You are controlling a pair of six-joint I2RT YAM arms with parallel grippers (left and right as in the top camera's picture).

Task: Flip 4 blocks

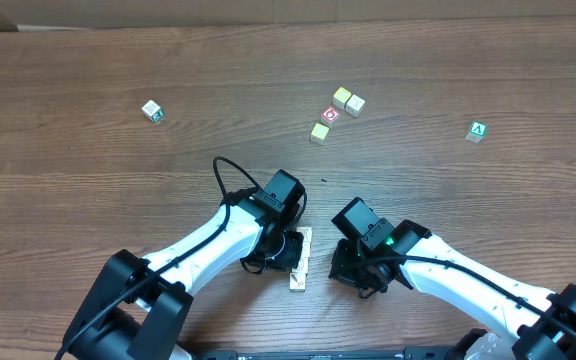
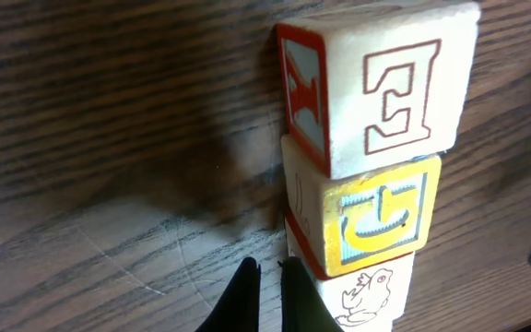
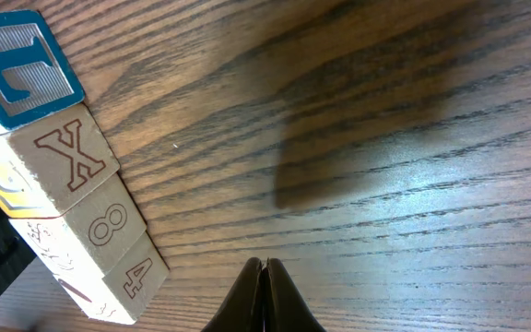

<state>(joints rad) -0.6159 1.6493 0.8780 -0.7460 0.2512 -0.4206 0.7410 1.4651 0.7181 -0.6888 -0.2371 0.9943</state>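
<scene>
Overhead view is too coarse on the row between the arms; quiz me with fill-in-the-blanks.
The row of blocks shows ____ blocks in the right wrist view.
The 8 block lies between the X block and the ____ block.
The left gripper and right gripper are both ____.
Missing: four; 4; shut.

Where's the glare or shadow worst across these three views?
Overhead: even light, table sharp, no hard glare. Left wrist: dark shadow on the table beside the row of blocks, print still readable. Right wrist: worst, a broad shadow patch above a pale sheen on the table.
</scene>
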